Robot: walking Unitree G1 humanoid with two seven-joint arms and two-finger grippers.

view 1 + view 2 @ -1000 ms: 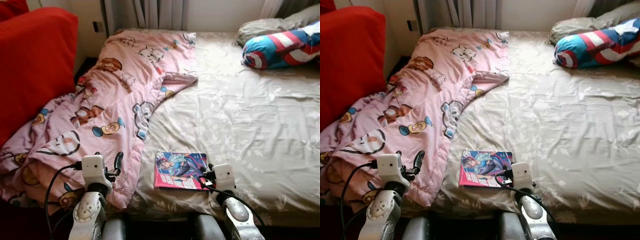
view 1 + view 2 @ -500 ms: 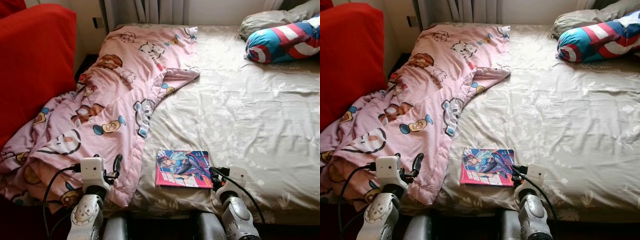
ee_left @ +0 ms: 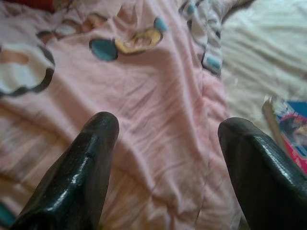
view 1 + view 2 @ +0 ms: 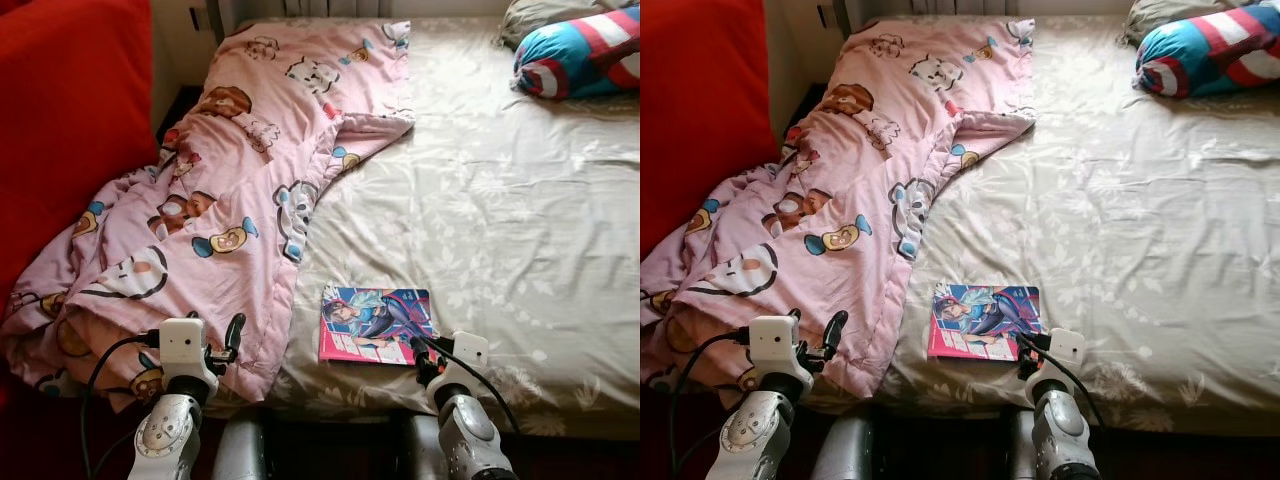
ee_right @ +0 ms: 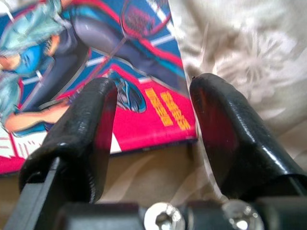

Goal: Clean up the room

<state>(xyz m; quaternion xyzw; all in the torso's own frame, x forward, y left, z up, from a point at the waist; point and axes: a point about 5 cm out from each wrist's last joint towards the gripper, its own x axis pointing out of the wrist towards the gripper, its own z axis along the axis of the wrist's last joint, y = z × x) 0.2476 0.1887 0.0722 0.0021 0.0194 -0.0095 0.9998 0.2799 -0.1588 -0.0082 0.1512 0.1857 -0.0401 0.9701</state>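
One comic book [image 4: 375, 324], one pink cartoon blanket [image 4: 230, 190] and two pillows on a single bed [image 4: 520, 230], with both grippers poised at its near edge.

The comic book lies flat on the beige floral sheet near the bed's front edge, at about 6 o'clock in the head views. The right gripper [image 5: 151, 120] sits just at the book's near right corner, its two black fingers spread apart, one over the cover and one over the sheet, holding nothing. The left gripper [image 3: 165, 158], at 7 o'clock, hovers over the blanket's lower fold with fingers wide apart and nothing between them. The blanket sprawls from 12 to 8 o'clock, its edge just beside the book. A striped blue, red and white pillow [image 4: 580, 55] and a grey pillow [image 4: 530, 12] lie at 1 o'clock. A red armchair [image 4: 70, 120] stands at 10 o'clock, touching the blanket.
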